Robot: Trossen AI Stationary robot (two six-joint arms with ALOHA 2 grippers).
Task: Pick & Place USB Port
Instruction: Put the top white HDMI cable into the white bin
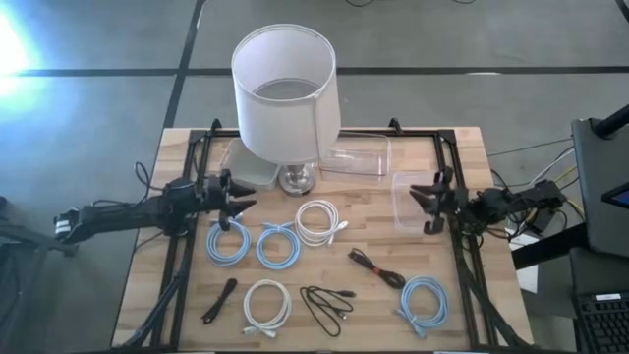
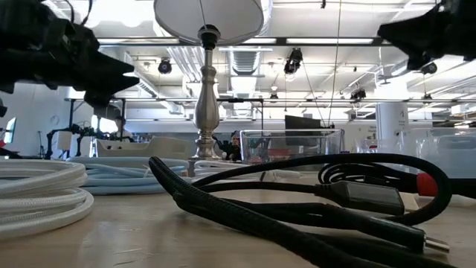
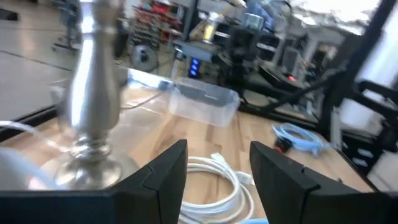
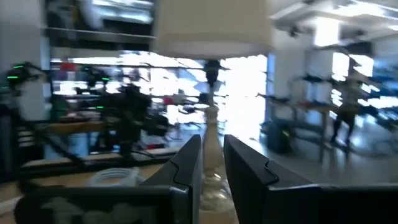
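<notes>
Around the lamp (image 1: 285, 93), with its white drum shade and turned metal stem, eight coiled cables are lying on the wooden table (image 1: 462, 147): three pale blue (image 1: 227, 242), two white (image 1: 320, 222) and three black (image 1: 376, 267), the braided black USB cable sitting in front of the lamp toward the right. Two clear plastic bins (image 1: 356, 157) are standing beside the lamp's base. The left gripper (image 1: 239, 200) is hovering left of the lamp, fingers spread apart and empty. The right gripper (image 1: 425, 201) is hanging to the lamp's right, fingers nearly together, holding nothing.

two dark jointed arms, each with a black two-fingered claw (image 1: 242, 202)
</notes>
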